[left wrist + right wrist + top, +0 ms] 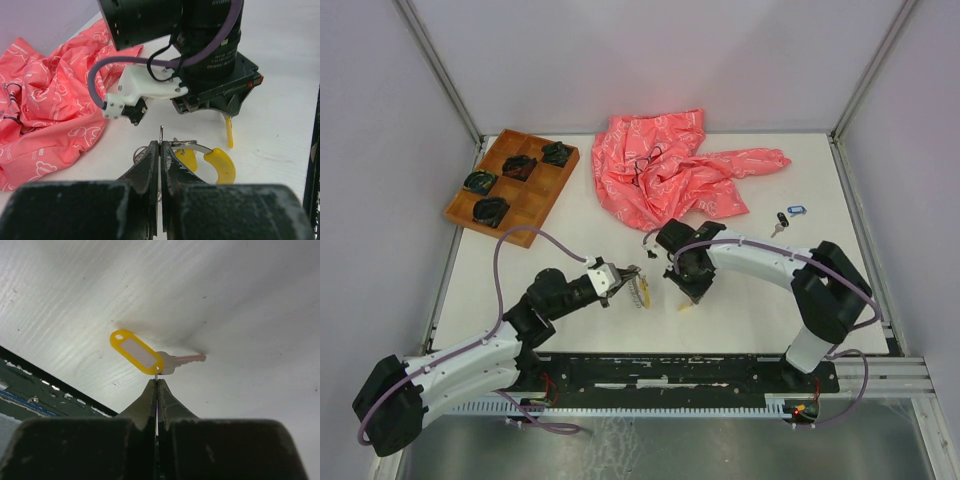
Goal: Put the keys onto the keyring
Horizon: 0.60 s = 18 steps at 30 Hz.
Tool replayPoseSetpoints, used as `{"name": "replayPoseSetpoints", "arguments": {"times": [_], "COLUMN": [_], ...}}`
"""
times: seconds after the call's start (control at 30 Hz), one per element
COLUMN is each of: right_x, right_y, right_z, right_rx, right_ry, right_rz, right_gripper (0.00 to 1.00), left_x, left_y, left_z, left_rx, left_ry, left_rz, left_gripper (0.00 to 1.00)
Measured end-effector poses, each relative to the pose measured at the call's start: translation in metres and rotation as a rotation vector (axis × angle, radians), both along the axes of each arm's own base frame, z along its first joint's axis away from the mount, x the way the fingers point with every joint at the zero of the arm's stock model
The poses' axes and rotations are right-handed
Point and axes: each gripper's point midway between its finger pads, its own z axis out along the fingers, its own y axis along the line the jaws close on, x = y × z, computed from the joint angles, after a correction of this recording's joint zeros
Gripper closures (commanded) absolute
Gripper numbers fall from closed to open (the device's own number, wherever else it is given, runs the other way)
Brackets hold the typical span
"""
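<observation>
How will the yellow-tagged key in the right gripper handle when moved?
Probably dangles and swings: the right gripper pinches only the thin link between yellow tag and key. Likely light, being small and flat. May twist, since tag and key splay apart.

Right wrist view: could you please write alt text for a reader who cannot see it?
The shut right gripper holds a yellow key tag by one end, where a silver key is attached; the white table is behind.
</observation>
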Motion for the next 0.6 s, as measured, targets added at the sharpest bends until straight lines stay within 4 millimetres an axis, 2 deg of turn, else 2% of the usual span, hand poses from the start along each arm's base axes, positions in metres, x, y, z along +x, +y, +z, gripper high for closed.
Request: {"name": "replayPoseSetpoints", "arguments": {"times": [0.13,0.27,0.37,0.6], "right_x": [0.005,0.014,0.015,0.019], "right_y": [0.006,0.016,0.017,0.026], "right_z": [-0.014,-0.007,0.010,0.069], "right_rx": [-0.003,0.065,0.134,0.333], "right_ry": [0.007,-0.055,-0.118,-0.286], "right_rz": [-0.014,-0.007,0.014,0.108], "right_gripper": [0.99,0.99,0.99,0.99], "left_x": [-0.001,-0.002,-0.003,-0.007], "left_y": [0.001,0.001,0.000,-0.003], "left_z": [0.000,-0.002,-0.004,-0.010], "left_rx": [-0.002,0.002,0.007,0.035], "left_ry": [-0.002,0.002,0.004,-0.002], "left_rz": [0.000,-0.002,-0.010,-0.048], "left_gripper": [0.97,0.97,0.97,0.97]}}
